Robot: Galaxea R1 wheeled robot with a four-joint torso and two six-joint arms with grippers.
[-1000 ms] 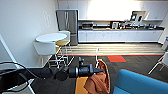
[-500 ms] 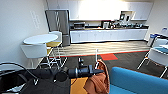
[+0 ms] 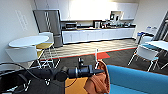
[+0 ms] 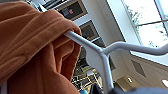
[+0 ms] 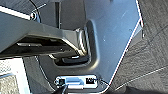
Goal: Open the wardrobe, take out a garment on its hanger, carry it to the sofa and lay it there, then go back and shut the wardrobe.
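Note:
My left arm reaches in from the left of the head view, and its gripper (image 3: 98, 71) is shut on the white hanger (image 3: 96, 57). The orange garment (image 3: 97, 82) hangs from it, right beside the near left end of the blue sofa (image 3: 136, 80). In the left wrist view the garment (image 4: 32, 50) is bunched over one arm of the hanger (image 4: 100, 51). The right wrist view looks down on grey robot body (image 5: 112, 32) and dark carpet (image 5: 150, 57).
A round white table (image 3: 28, 40) with white and yellow chairs (image 3: 45, 46) stands at the left. At the right are a white and blue chair (image 3: 144, 53) and another table (image 3: 160, 45). A kitchen counter (image 3: 97, 33) and a steel fridge (image 3: 48, 25) line the far wall.
The whole head picture has shifted left, so the camera has turned right. The blue sofa shows larger at the lower right. The garment still hangs from my left arm.

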